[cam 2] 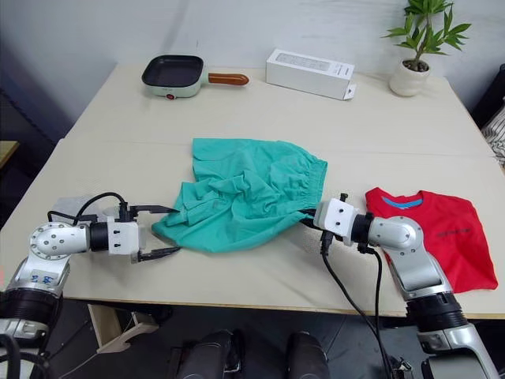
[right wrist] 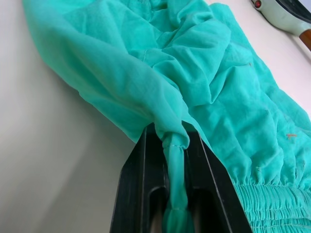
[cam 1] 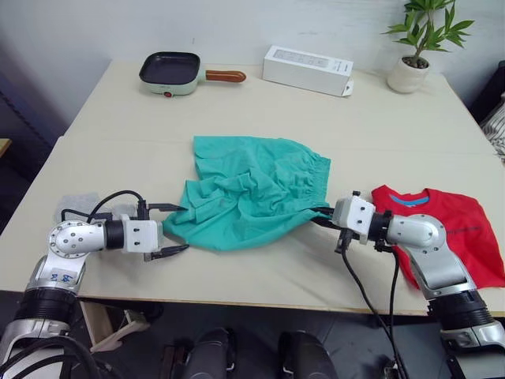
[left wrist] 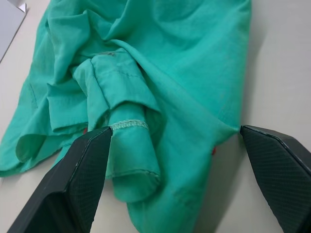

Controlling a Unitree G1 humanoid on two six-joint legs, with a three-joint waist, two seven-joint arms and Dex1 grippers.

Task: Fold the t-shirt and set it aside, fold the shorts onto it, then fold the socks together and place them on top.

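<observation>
The teal shorts (cam 1: 252, 189) lie crumpled in the middle of the table. My left gripper (cam 1: 175, 230) is open at the shorts' near left corner, and the cloth bulges between its two fingers (left wrist: 82, 179). My right gripper (cam 1: 319, 215) is shut on a rolled fold of the shorts' right edge (right wrist: 174, 143), just below the elastic waistband. The red t-shirt (cam 1: 454, 229) lies flat on the right side of the table, partly under my right arm. A light grey patch that looks like the socks (cam 1: 79, 202) lies behind my left arm.
At the back of the table stand a small pan with a wooden handle (cam 1: 170, 71), a white box (cam 1: 308, 69) and a potted plant (cam 1: 414, 47). The table's front edge (cam 1: 260, 298) runs just below both grippers.
</observation>
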